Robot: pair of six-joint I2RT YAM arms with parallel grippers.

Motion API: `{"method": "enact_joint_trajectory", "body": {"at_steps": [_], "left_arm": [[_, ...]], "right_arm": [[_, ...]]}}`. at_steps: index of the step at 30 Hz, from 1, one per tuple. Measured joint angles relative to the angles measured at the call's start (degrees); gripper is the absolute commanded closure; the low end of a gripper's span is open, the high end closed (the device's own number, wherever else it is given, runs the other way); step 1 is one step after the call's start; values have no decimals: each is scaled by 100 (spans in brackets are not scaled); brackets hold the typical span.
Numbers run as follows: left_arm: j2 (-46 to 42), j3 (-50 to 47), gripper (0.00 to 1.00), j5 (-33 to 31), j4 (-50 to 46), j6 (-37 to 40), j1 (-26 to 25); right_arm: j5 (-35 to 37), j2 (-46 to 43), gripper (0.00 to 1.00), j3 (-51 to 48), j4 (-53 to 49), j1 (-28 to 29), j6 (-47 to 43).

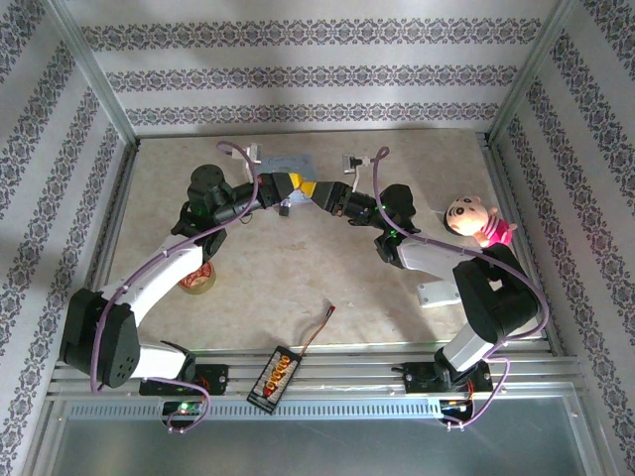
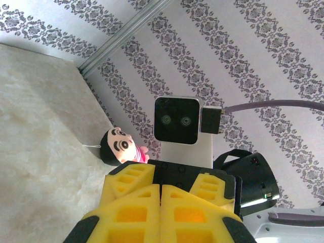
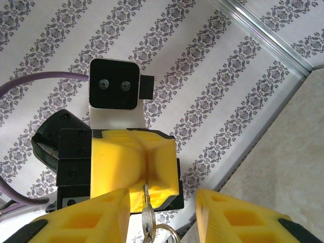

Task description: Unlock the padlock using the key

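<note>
My left gripper (image 1: 291,184) is shut, its yellow fingers (image 2: 136,212) pressed flat together. The silver key (image 3: 148,220) has its blade stuck into the seam between those fingers (image 3: 116,167), and its ring hangs below. My right gripper (image 1: 319,189) faces the left one tip to tip above the middle of the table. Its jaws stand apart on either side of the key. The key lies close to the left-hand finger (image 3: 86,217), with a wide gap to the other finger (image 3: 238,217). The padlock is visible just below the grippers.
A pale-blue tin (image 1: 290,162) lies just behind the two grippers. A small doll (image 1: 474,220) sits at the right, a tape roll (image 1: 198,279) under the left arm, a white part (image 1: 437,294) near the right arm, and a black-and-orange board (image 1: 276,375) at the front rail.
</note>
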Motion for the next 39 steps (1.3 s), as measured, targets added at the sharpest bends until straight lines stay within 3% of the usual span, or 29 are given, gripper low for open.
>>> {"method": "enact_joint_trajectory", "body": {"at_steps": [16,39], "left_arm": [[-17,-74,100,-160,59,-44,0],[-109,-85,100,-352,57,-39,0]], "right_arm": [[-7,42,80,55,9,63,63],[-24,42,82,55,26,61,107]]}}
